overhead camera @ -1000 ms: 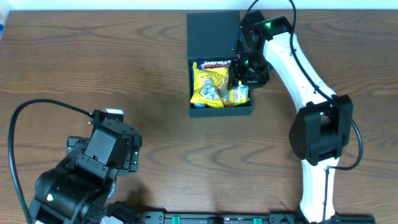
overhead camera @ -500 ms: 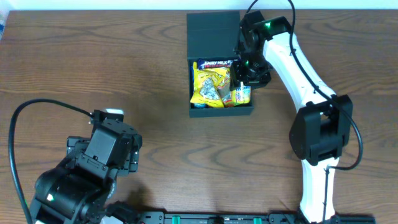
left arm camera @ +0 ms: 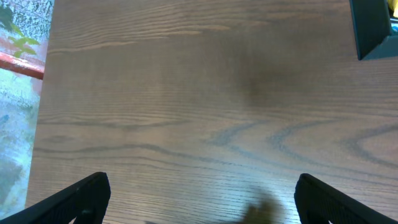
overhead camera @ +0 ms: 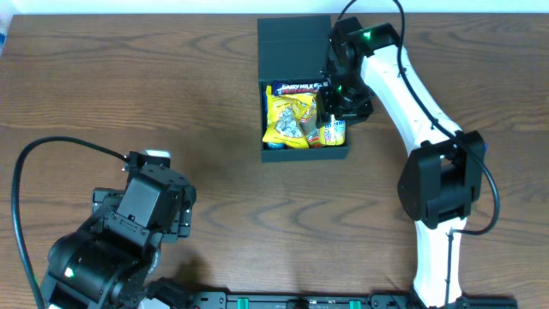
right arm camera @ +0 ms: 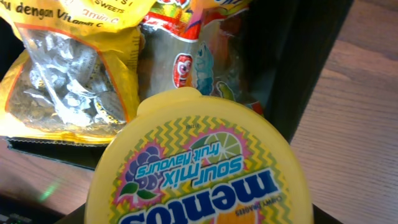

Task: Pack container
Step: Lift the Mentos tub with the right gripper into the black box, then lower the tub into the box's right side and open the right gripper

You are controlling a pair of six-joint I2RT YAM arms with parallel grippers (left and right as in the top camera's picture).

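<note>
Container [overhead camera: 304, 154]: far centre of surface [left arm camera: 186, 93], lid flap open, snack packets [overhead camera: 287, 116] inside.
Right jaws: about half open, clamped on yellow Mentos tub [right arm camera: 205, 168] over container's right side.
Left jaws: spread wide, empty, above bare wood.

Snack packets [overhead camera: 287, 116] are crowding the container [overhead camera: 304, 154], and the right gripper [overhead camera: 336, 118], clasping a mentos tub [right arm camera: 205, 168], is blocking its right side. Left of it, bare table [overhead camera: 171, 86] is giving you room.
</note>
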